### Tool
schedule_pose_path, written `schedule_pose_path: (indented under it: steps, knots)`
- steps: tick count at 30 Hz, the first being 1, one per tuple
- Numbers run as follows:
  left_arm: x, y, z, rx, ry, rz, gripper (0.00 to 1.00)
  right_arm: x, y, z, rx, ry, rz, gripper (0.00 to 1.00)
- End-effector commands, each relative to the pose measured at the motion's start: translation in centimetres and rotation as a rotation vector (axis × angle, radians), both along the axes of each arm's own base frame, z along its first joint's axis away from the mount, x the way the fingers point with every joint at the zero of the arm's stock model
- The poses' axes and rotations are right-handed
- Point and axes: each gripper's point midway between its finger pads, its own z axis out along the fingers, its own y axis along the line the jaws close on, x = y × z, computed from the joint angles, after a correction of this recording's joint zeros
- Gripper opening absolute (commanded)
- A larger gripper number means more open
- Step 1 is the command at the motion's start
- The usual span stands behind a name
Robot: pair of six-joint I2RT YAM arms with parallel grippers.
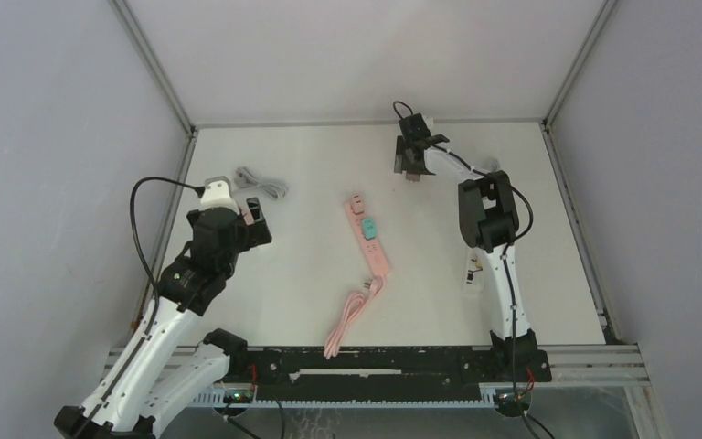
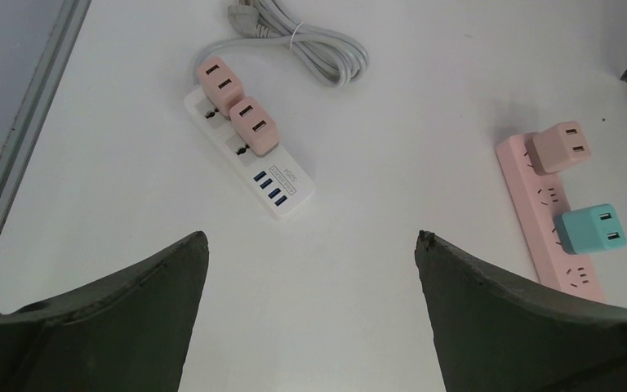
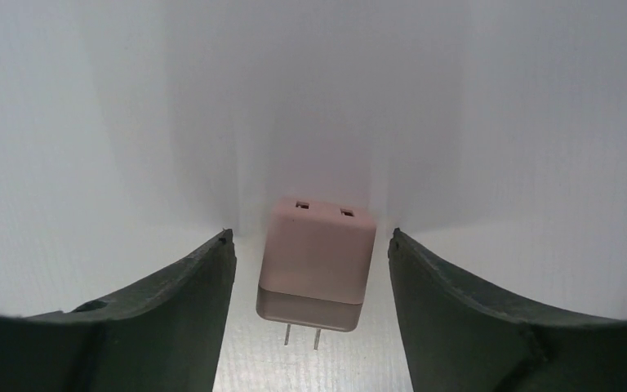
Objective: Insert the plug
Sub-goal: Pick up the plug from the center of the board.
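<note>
Pink plug (image 3: pixel 318 265) between spread right fingers (image 3: pixel 155 327), untouched, left fingers (image 2: pixel 114 318) spread near white power strip (image 2: pixel 290 196)

From above, the left hand (image 1: pixel 251 219) hides the white power strip (image 2: pixel 284 196); only its grey cable (image 1: pixel 260 181) shows. In the left wrist view, a finger (image 2: pixel 522 327) cuts off the near end of the pink strip (image 2: pixel 539 204).

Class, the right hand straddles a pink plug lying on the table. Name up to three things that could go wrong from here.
The plug lies skewed between the right hand's fingers, untouched; one finger may hit first and spin it.
Its prongs lie level, pointing at the wrist, so a grip may leave them awkward for upward-facing sockets.
The pink strip already carries a pink adapter and a teal adapter; free sockets leave little room.
</note>
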Motion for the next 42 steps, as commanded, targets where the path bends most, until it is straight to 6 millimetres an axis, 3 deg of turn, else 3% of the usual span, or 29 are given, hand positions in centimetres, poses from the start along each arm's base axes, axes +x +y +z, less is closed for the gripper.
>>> schedule_pose_path:
  steps: [1,10,13,15,28,34,42]
  knots:
    - [0.5,0.0,0.3,0.016,-0.017,-0.01,1.0,0.5,-0.3,1.0,0.012,-0.007,-0.02,0.72]
    - [0.5,-0.7,0.4,-0.007,-0.024,-0.044,1.0,-2.2,-0.8,0.9,0.023,0.009,-0.016,0.46]
    - [0.4,-0.9,0.6,-0.017,-0.031,-0.058,1.0,-3.4,-0.7,1.5,0.037,0.004,-0.005,0.32]
    - [0.3,-1.1,0.7,-0.025,-0.037,-0.068,1.0,-4.3,-0.6,2.0,0.042,0.004,0.003,0.29]
    - [-0.6,-3.9,2.2,-0.146,-0.079,-0.208,1.0,-12.1,1.6,6.5,0.072,-0.063,0.133,0.19]
    - [-1.3,-7.1,3.4,-0.327,-0.08,-0.309,1.0,-15.8,3.5,9.9,0.07,-0.152,0.205,0.15]
    - [-1.9,-11.4,3.5,-0.596,-0.076,-0.43,0.98,-21.2,5.7,14.5,0.129,-0.313,0.303,0.14]
